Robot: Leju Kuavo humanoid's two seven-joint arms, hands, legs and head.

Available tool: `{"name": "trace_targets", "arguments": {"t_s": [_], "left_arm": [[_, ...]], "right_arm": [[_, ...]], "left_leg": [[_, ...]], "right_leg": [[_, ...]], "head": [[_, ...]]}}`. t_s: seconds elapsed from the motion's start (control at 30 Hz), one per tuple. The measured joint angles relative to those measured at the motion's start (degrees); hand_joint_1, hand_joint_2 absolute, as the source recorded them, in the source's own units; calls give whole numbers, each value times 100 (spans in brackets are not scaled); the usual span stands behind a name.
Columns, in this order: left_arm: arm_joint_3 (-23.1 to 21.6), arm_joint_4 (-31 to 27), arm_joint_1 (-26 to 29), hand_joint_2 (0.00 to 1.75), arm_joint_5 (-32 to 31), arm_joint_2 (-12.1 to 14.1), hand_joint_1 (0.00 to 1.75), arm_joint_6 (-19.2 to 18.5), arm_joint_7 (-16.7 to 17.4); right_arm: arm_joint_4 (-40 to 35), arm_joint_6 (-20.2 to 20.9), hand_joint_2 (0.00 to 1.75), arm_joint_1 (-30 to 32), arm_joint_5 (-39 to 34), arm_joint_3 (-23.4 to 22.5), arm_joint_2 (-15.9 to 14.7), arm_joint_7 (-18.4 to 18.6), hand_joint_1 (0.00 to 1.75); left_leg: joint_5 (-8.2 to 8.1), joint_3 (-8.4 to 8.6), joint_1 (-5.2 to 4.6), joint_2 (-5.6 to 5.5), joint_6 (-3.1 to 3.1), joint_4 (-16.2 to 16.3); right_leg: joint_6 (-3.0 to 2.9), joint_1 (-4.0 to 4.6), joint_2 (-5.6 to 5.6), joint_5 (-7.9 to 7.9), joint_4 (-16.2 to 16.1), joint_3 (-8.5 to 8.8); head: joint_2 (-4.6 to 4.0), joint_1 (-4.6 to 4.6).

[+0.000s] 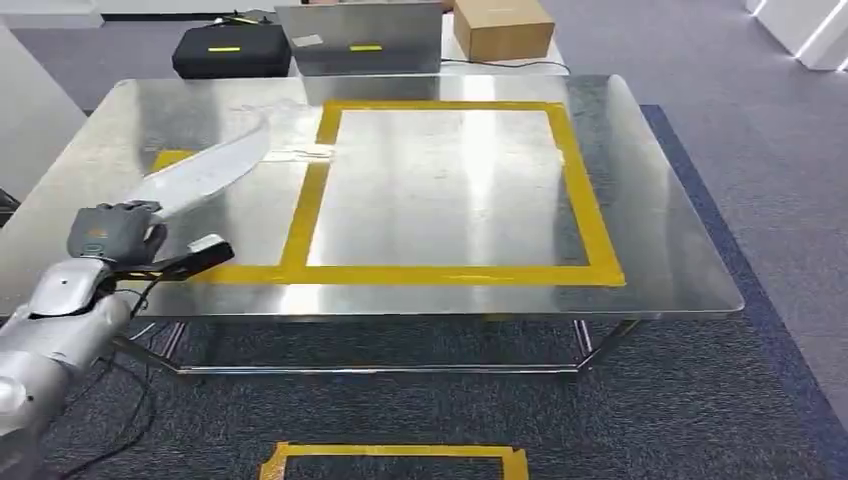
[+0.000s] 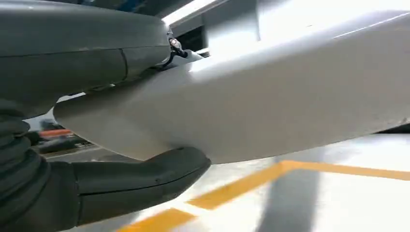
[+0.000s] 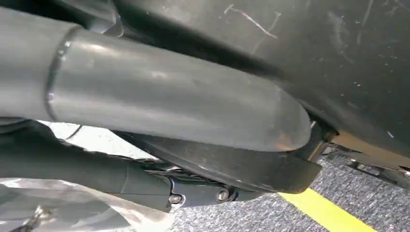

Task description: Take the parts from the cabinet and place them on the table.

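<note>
Over table (image 1: 660, 250) — left hand (image 1: 120, 235) grips part (image 1: 205, 170); right hand's (image 3: 159, 101) grip unclear.

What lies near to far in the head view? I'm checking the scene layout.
Yellow tape rectangle on the carpet → shiny metal table → black carrying case with yellow label and brown cardboard box beyond it.
</note>
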Motion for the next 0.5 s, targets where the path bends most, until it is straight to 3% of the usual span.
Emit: {"name": "trace_targets", "arguments": {"t_s": [0.2,0.23,0.3,0.33,0.37,0.5], "left_arm": [[-111,11,-24,175,2,-74,175,16,2],[-146,13,-30,175,2,-120,0,20,2],[-260,27,-46,175,2,-183,0,25,22],[-476,42,-86,175,61,-371,0,77,85],[-506,48,-92,0,144,-419,0,190,61],[-506,48,-94,0,275,-474,0,472,-20]], "right_arm": [[0,0,0,-5,-2,0,0,15,0],[0,0,0,-5,-2,-2,0,22,0],[0,0,0,-7,-7,-4,0,29,0],[0,0,0,-13,-13,-20,0,55,0],[0,0,0,-16,-15,-28,0,77,0],[0,0,0,-22,-17,-33,0,103,0]], "left_leg": [[0,1,0,0,0,0],[0,1,0,0,0,0],[-1,1,0,5,1,0],[-1,3,0,4,2,0],[-1,-2,1,5,2,-1],[-1,-4,2,4,2,-2]], "right_leg": [[0,0,2,0,-1,0],[0,0,1,0,-1,1],[0,0,5,0,-1,1],[0,0,4,0,-3,2],[1,1,5,0,-2,2],[1,2,4,0,-2,6]], "head": [[0,0],[0,0],[0,-2],[0,-2],[0,-4],[0,-4]]}}
